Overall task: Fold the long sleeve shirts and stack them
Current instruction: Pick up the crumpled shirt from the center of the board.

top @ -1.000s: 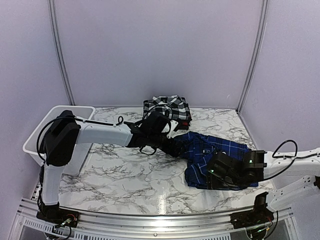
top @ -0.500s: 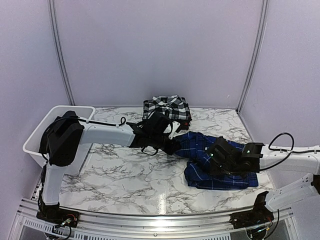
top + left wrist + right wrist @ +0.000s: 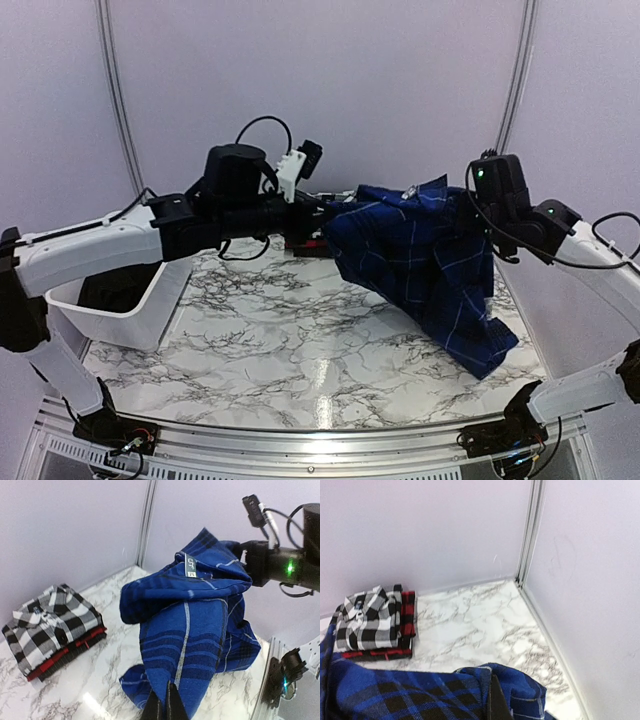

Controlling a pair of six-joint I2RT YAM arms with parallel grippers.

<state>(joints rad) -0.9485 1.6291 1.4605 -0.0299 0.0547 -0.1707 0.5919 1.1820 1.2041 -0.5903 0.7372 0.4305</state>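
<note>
Now my left claw (image 3: pixel 328 214) and right claw (image 3: pixel 452 188) both clench the royal blue plaid shirt (image 3: pixel 420 260), crumpled, strung aloft at centre-right, its length sagging diagonally toward the lower right.

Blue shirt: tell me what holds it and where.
The blue shirt is held at its top edge: the left gripper pinches one end, the right gripper the other, nearer the collar.

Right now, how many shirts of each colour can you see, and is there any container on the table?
blue plaid shirt: 1
black-and-white check shirt: 1
red-and-black shirt: 1
black shirt: 1
white tub: 1
Total: 5 things, 4 shirts and 1 container
</note>
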